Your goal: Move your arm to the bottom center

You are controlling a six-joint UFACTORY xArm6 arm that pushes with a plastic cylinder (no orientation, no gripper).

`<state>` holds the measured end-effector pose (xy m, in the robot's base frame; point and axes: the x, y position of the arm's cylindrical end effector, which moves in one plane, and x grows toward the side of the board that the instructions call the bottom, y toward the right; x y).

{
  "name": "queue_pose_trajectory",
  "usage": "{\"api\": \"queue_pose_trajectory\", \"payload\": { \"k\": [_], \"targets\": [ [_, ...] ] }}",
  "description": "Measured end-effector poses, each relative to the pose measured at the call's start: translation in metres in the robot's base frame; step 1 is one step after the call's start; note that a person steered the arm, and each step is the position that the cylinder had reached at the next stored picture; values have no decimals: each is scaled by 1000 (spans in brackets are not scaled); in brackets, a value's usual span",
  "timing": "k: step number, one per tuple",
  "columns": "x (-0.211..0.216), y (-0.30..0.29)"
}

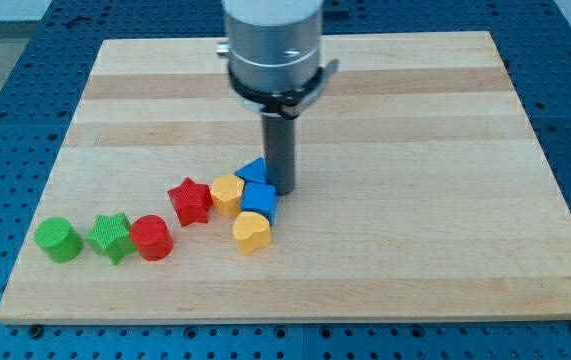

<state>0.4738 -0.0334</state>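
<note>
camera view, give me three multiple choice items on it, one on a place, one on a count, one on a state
1. Where is my tip?
A. just right of the blue blocks
B. beside the green cylinder
C. at the board's bottom edge

2. How many red blocks lie on the board?
A. one
B. two
C. four

3. How do the red cylinder and green star stand to each other?
A. stacked
B. far apart
C. side by side, touching or nearly so

Answers:
1 A: the rod ends right beside the blue cube and the blue block above it.
2 B: only the red star and the red cylinder are red.
3 C: they sit next to each other with no clear gap.
</note>
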Motion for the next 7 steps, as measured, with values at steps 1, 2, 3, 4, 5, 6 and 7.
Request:
{"api": "queue_pose_trajectory", "payload": {
  "k": [1,2,3,4,5,6,7],
  "targets": [
    [-1,-9],
    [-1,15],
    [3,72],
    [42,123],
    [77,139],
    [79,139],
    [106,138]
  ]
}}
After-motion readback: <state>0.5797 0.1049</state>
